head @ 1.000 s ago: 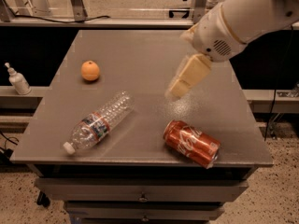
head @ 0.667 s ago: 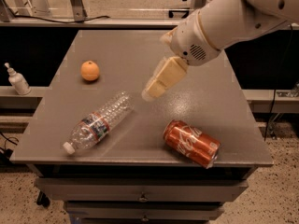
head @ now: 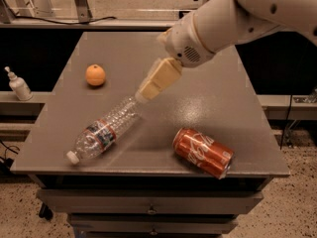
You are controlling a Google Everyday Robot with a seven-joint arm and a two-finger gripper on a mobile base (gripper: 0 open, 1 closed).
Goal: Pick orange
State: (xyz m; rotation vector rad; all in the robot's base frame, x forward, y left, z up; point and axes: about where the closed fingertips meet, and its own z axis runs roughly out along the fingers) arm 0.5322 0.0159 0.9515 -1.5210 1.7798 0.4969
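Observation:
The orange [head: 95, 75] is a small round fruit on the left part of the grey table [head: 208, 108], resting on its own. My gripper [head: 148, 89] hangs from the white arm that reaches in from the upper right. It hovers above the table's middle, to the right of the orange and a little nearer, over the base end of a lying plastic bottle [head: 105, 130]. It holds nothing that I can see.
A red Coca-Cola can [head: 203, 152] lies on its side near the front right edge. The clear bottle lies diagonally at the front left. A small white pump bottle [head: 18, 85] stands on a shelf left of the table.
The arm and gripper have swung left across the table, closer to the orange. The orange, bottle and can have not moved.

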